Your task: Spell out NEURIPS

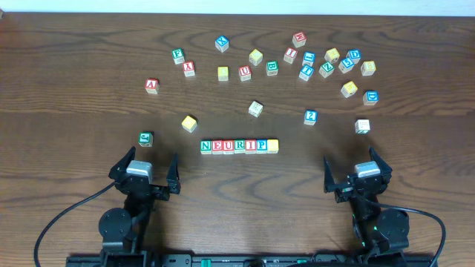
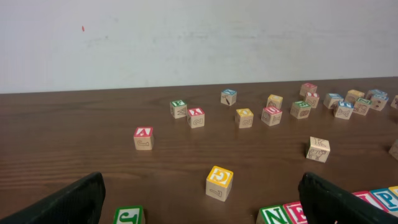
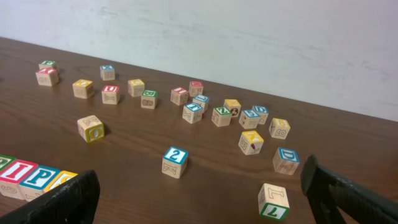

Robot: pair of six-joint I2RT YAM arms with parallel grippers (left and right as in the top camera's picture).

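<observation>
Seven wooden cubes stand in a row reading N E U R I P, ending with a yellow-topped cube (image 1: 239, 146), in the middle of the table. The left wrist view catches its green N (image 2: 273, 216) and red E (image 2: 294, 213) beside the right finger. In the right wrist view its red I (image 3: 15, 171), blue P (image 3: 37, 177) and the yellow-faced cube (image 3: 62, 179) sit at the lower left. My left gripper (image 1: 147, 165) (image 2: 199, 208) is open and empty, near and left of the row. My right gripper (image 1: 353, 169) (image 3: 199, 202) is open and empty, near and right of it.
A green J cube (image 1: 145, 138) (image 2: 129, 216) and a yellow cube (image 1: 189, 123) (image 2: 219, 182) lie just ahead of the left gripper. A blue 2 cube (image 1: 310, 116) (image 3: 175, 162) and a green 7 cube (image 1: 362, 126) (image 3: 273, 200) lie ahead of the right. Several loose letter cubes (image 1: 304, 63) are scattered farther back.
</observation>
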